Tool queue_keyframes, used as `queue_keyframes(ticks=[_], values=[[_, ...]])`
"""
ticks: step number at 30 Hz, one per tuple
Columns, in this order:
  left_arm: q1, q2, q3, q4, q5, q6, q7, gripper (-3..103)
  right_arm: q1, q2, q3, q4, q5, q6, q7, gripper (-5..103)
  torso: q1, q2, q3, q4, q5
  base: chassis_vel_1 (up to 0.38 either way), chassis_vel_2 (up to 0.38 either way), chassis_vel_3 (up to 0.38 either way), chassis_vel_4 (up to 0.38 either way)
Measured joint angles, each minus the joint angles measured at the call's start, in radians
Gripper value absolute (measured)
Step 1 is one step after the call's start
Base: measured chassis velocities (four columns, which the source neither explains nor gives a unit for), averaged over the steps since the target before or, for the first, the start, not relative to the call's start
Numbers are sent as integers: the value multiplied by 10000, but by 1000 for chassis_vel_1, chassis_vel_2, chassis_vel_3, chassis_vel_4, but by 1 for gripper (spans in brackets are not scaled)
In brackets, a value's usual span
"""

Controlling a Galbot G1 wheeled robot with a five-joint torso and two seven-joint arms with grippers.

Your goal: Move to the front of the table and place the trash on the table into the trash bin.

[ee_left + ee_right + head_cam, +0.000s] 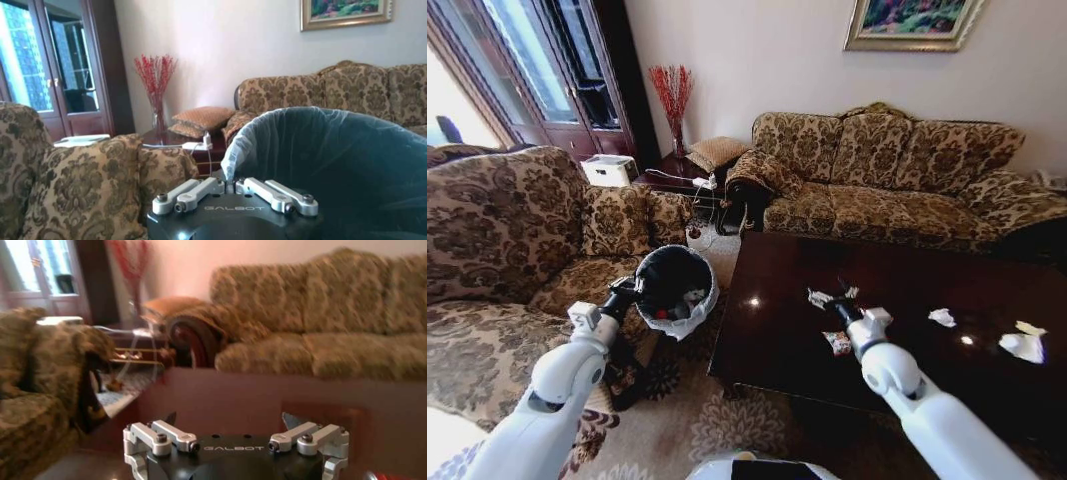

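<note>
table (777, 330): glossy dark wood, mirror-smooth, light glints near its left edge | trash bin (677, 290): black, lined with thin translucent plastic bag, crinkled at rim | trash (1025, 346): crumpled white paper by right edge | sofa (897, 170): matt patterned woven cloth | left gripper (233, 192): brushed metal links, black matt housing

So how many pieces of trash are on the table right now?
4: a red wrapper mostly hidden behind the right arm, a red-and-white wrapper beside that arm, and two white tissues farther right. More may be hidden.
</note>
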Motion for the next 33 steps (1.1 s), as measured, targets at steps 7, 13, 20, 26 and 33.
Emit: queue_keyframes(ticks=[7,13,20,26,33], values=[[2,14,79,-70,-17,-7,1,3,-14,759,-14,-1348,124,513,302,100,2,0,2,4,-2,0,0,0,0],[79,-21,41,-76,-20,-94,-1,3,54,1062,-180,-1460,437,-25,1524,100,1,0,1,4,-1,0,0,0,0],[6,-16,29,-127,165,68,-7,3,58,1233,-287,-1350,796,-409,1985,100,2,-2,2,4,-3,0,0,0,0],[-7,-14,42,-147,195,104,-13,3,53,1406,-357,-1423,1010,-651,2126,100,2,-2,2,3,-2,0,0,0,0],[-31,32,41,-148,192,104,-19,3,110,1527,-355,-1647,1157,-872,2181,100,2,-2,2,3,-1,-8,-6,-7,-6]])
